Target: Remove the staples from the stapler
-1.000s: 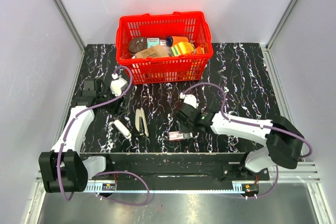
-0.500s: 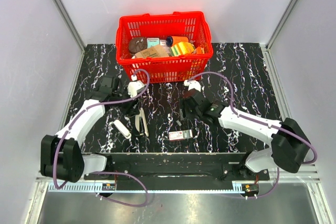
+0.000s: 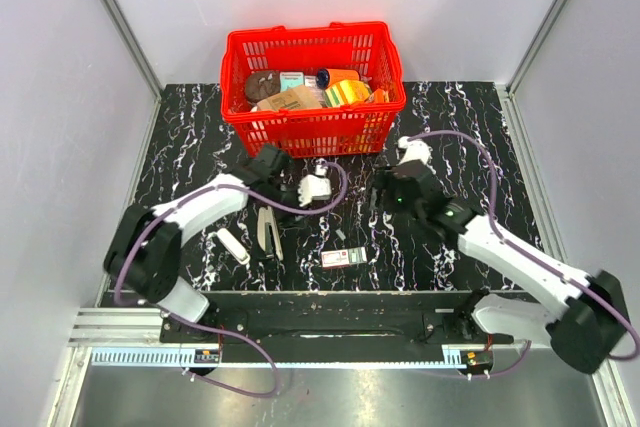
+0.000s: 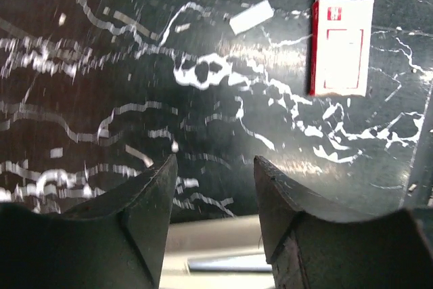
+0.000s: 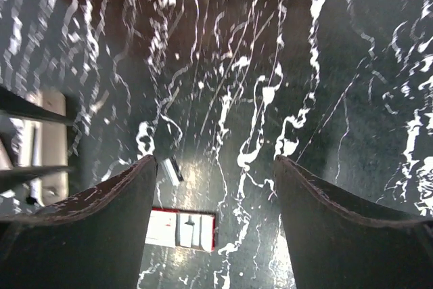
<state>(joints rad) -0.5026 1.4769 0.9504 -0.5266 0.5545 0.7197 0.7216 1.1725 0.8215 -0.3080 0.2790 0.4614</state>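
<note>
The stapler (image 3: 268,232) lies open on the black marble table, pale with a darker inner part. It also shows at the left of the right wrist view (image 5: 54,143), crossed by dark bars. The staples (image 3: 340,235) are a tiny silvery strip lying loose on the table, also seen in the left wrist view (image 4: 250,16) and the right wrist view (image 5: 172,169). My left gripper (image 3: 298,205) (image 4: 215,160) is open and empty, just right of the stapler. My right gripper (image 3: 378,215) (image 5: 215,160) is open and empty, up and right of the staples.
A small red-and-white box (image 3: 343,257) (image 4: 340,45) (image 5: 181,229) lies just in front of the staples. A short white oblong piece (image 3: 233,245) lies left of the stapler. A red basket (image 3: 250,132) with several items stands at the back.
My left gripper has swung right from the table's left side to beside the stapler. My right gripper has drawn back and right from the box, uncovering the staples strip.
</note>
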